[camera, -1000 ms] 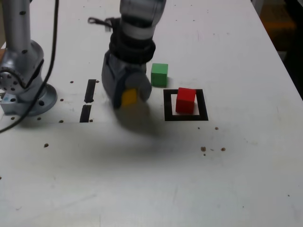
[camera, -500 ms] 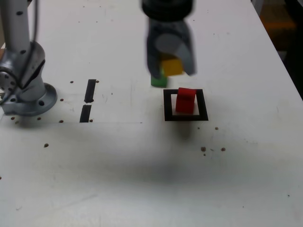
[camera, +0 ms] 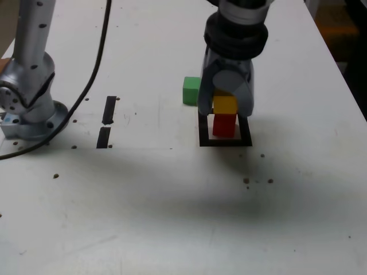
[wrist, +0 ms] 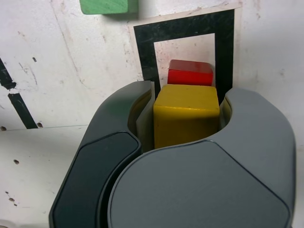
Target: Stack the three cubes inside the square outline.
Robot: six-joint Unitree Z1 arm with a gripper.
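— Gripper (camera: 225,106) first: what is it doing at the upper centre of the exterior view?

— Its jaws are clamped on the yellow cube (camera: 225,105), one on each side face. That grasp leaves the cube's underside free, which suits setting it down on something.

— On what?

— The red cube (camera: 224,125), which sits inside the square outline (camera: 202,136) just right of the frame's centre. The yellow cube appears directly above it, touching or nearly so; the pictures do not settle whether it rests there yet.

— Does the wrist view agree?

— Mostly. The yellow cube (wrist: 186,118) fills the gap between the jaws, and the red cube (wrist: 190,72) shows just past it within the black frame (wrist: 145,54), so the two look roughly lined up, with the red one peeking out a little.

— And the third block?

— The green cube (camera: 191,90) stands outside the outline, near its upper left corner in the exterior view, apart from the tape. Judging by that, it is likely the last to go on.
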